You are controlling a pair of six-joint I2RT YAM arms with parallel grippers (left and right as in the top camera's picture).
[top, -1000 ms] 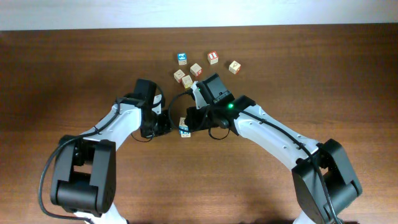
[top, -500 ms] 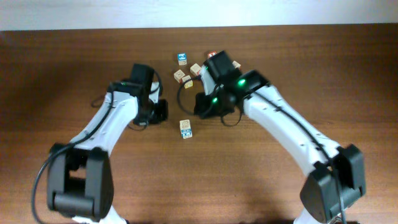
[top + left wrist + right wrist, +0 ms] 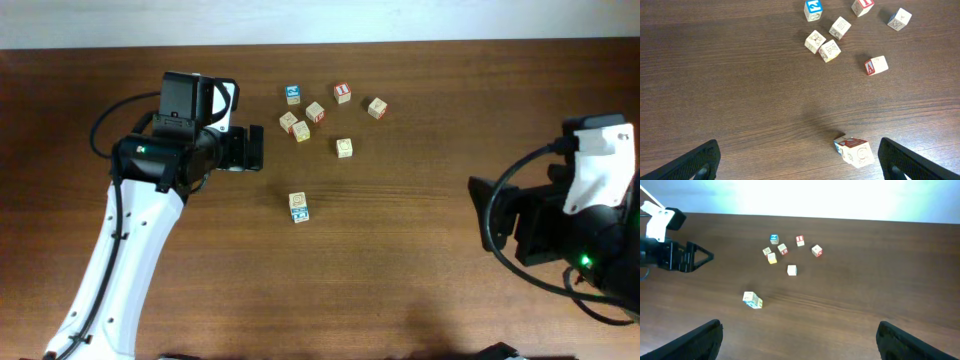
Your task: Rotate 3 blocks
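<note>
Along lower edges, left fingers [image 3: 696, 163] and right fingers [image 3: 692, 342] are cropped.

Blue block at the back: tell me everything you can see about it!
The blue block is a small wooden cube, its top face blue with a white figure, its sides pale tan. It sits flat on the brown table at the group's far left corner, touching no other block. Nothing holds it.
</note>
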